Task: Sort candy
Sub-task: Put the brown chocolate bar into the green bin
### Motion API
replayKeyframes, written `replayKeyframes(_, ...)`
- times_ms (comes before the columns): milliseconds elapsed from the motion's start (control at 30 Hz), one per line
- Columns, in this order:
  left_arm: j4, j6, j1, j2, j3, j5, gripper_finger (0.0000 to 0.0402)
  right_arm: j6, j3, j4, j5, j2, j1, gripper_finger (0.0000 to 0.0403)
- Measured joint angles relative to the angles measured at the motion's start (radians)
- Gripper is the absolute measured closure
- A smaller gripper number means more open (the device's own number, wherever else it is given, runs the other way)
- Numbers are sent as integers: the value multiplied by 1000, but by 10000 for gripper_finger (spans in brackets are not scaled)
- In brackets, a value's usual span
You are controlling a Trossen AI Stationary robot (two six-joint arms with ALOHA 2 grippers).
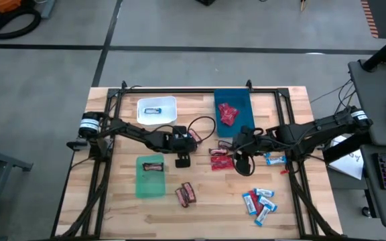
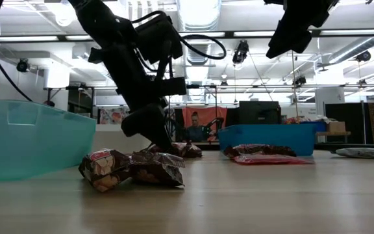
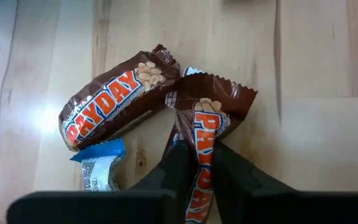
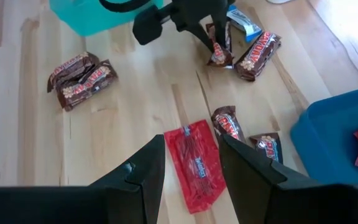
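My left gripper (image 3: pixel 201 171) sits low at the table's middle, shut on a dark brown candy bar (image 3: pixel 204 124). A second brown bar (image 3: pixel 117 102) and a blue-and-white bar (image 3: pixel 98 168) lie beside it. My right gripper (image 4: pixel 191 142) hangs open above a red packet (image 4: pixel 194 162), touching nothing. The white bin (image 1: pixel 156 110) holds a blue-and-white bar. The blue bin (image 1: pixel 233 110) holds red packets. The green bin (image 1: pixel 151 177) holds a brown bar. My left gripper pinches the brown bar between its two fingers, one on each long side (image 3: pixel 199 155), toward the end nearer the wrist. The fingers slant down from the table's left and lie along the bar. Its crimped far end (image 3: pixel 219 93) seems to rest on the wood.
Two brown bars (image 1: pixel 186 194) lie near the front edge and several blue-and-white bars (image 1: pixel 260 201) at the front right. Red packets (image 1: pixel 220 161) and small brown bars (image 4: pixel 229 121) sit under the right arm. A dark frame rims the table.
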Motion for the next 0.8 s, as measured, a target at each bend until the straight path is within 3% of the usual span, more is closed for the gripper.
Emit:
replayKeyframes(133, -77, -4, -7, -14, 47, 38, 365, 9, -8, 0, 0, 0, 0, 259)
replayKeyframes(333, -340, -86, -31, -21, 209, 159, 365, 21, -21, -1, 0, 0, 0, 259)
replayKeyframes(600, -668, -138, -136, -23, 429, 159, 365, 20, -25, 0, 1, 0, 0, 259)
replayKeyframes(800, -883, -266, -236, -29, 505, 159, 365, 18, -33, 1, 1, 0, 0, 259)
